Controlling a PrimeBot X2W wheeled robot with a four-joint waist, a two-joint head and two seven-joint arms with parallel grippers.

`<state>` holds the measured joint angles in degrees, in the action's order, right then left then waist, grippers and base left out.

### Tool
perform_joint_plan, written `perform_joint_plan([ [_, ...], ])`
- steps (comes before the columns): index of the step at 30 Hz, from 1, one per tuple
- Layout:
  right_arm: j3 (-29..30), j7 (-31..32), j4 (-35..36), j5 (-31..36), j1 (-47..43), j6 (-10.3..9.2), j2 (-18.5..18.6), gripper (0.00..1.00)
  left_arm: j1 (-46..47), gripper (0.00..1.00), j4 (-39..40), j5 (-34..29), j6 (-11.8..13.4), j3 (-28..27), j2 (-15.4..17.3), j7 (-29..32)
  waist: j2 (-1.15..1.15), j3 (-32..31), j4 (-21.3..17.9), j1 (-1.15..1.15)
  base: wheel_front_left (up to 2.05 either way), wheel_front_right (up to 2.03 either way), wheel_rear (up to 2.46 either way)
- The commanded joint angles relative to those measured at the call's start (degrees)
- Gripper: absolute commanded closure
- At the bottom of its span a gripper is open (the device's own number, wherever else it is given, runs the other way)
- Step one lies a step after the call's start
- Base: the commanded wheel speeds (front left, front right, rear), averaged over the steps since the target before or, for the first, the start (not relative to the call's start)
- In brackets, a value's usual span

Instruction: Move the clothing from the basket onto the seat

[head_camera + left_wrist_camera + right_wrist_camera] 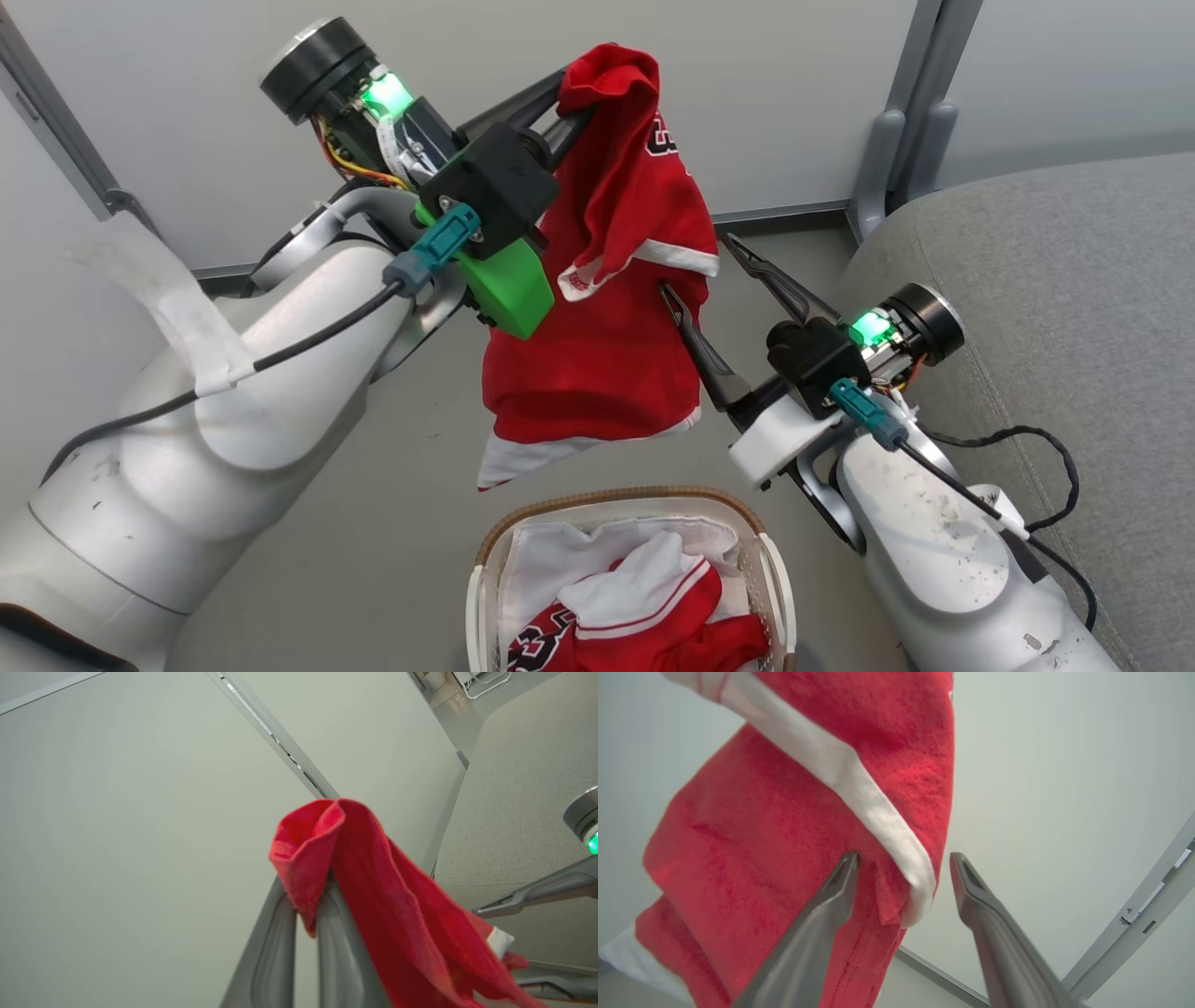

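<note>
The left gripper (566, 105) is pinching a red jersey (597, 364) by its bunched top fold. The cloth is hanging above the basket (611, 497), which is holding more clothes (653, 625). The right gripper (696, 263) is spreading its fingers wide, the jersey's white-trimmed edge hanging between them, near the seat (1055, 280).

Red clothing (784, 812) hangs with its white-striped edge between the spread fingers (808, 933) of the right claw (904, 858).

I'm probably in a test lab: bare pale partition panels (794, 93) on grey metal posts (901, 121) beyond my left claw (569, 98), a grey sofa seat (1055, 280) beside my right claw (698, 266).
</note>
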<state>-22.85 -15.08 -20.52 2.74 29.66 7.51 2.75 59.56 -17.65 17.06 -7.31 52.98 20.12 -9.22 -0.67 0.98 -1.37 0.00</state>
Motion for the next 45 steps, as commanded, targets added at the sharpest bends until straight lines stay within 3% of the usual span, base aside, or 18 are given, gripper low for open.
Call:
perform_joint_plan([
  [1, -0.13, -0.14, -0.7, 0.73, 0.9, -0.04, 0.25, 0.0, 0.81, 1.0, 0.25, 0.18, -0.1, 0.3, -0.47, -0.28, 0.67, -0.08, 0.36, 0.0, 0.0, 0.0, 0.0],
  [8, -3.49, -0.13, -6.48, 1.44, 3.84, -0.04, 0.23, 0.0, 0.39, 1.0, 1.62, 0.82, -0.13, 2.11, -1.1, -1.45, 0.67, -0.54, 1.41, 0.0, 0.0, 0.0, 0.0],
  [9, -4.01, -0.14, -7.31, 0.92, 4.17, -0.04, 0.23, 0.44, 0.28, 1.0, 1.69, 0.98, -0.13, 2.25, -1.13, -1.57, 0.67, -0.63, 1.52, 0.0, 0.0, 0.0, 0.0],
  [11, -4.8, -0.14, -8.78, -0.22, 4.97, -0.05, 0.23, 0.72, -0.11, 1.0, 1.91, 1.23, -0.14, 2.61, -1.17, -1.91, 0.67, -0.8, 1.74, 0.0, 0.0, 0.0, 0.0],
  [12, -5.05, -0.14, -9.39, -0.63, 5.28, -0.05, 0.24, 0.93, -0.52, 1.0, 2.05, 1.51, -0.14, 2.79, -1.19, -1.99, 0.67, -0.89, 1.84, 0.0, 0.0, 0.0, 0.0],
  [13, -5.2, -0.14, -9.69, -0.91, 5.44, -0.05, 0.23, 1.0, -0.92, 1.0, 2.12, 1.81, -0.15, 2.89, -1.16, -2.02, 0.67, -0.95, 1.91, 0.0, 0.0, 0.0, 0.0],
  [20, -5.68, -0.14, -9.48, -2.05, 5.4, -0.05, 0.22, 1.0, -4.55, 1.0, 1.69, 4.41, 0.87, 2.15, 0.13, -2.5, 0.67, -1.13, 2.16, 0.0, 0.0, 0.0, 0.0],
  [23, -5.47, -0.14, -9.04, -2.45, 4.99, -0.05, 0.23, 1.0, -6.69, 0.44, 1.19, 6.28, 1.45, 1.45, 0.68, -2.97, 0.67, -1.16, 2.11, 0.0, 0.0, 0.0, 0.0],
  [24, -4.99, -0.14, -8.81, -2.46, 4.84, -0.05, 0.23, 1.0, -7.73, 0.11, 0.95, 7.06, 1.63, 1.11, 0.87, -3.04, 0.67, -1.17, 2.09, 0.0, 0.0, 0.0, 0.0],
  [25, -4.39, -0.14, -8.56, -2.64, 4.73, -0.05, 0.23, 1.0, -8.79, 0.0, 0.68, 7.9, 1.91, 0.69, 1.07, -3.23, 0.67, -1.18, 2.06, 0.0, 0.0, 0.0, 0.0],
  [36, 2.43, -0.14, -6.41, -1.54, 3.4, -0.05, 0.44, 1.0, -20.39, 0.0, -2.23, 16.19, 4.69, -3.89, 0.36, -5.57, 0.67, -1.05, 2.23, 0.0, 0.0, 0.0, 0.0],
  [45, 7.87, -0.14, -4.14, -0.58, 1.71, -0.05, 0.81, 1.0, -30.03, 0.0, -2.98, 15.74, 4.66, -9.26, -2.2, -5.9, 0.67, -0.52, 2.34, 0.0, 0.0, 0.0, 0.0],
])
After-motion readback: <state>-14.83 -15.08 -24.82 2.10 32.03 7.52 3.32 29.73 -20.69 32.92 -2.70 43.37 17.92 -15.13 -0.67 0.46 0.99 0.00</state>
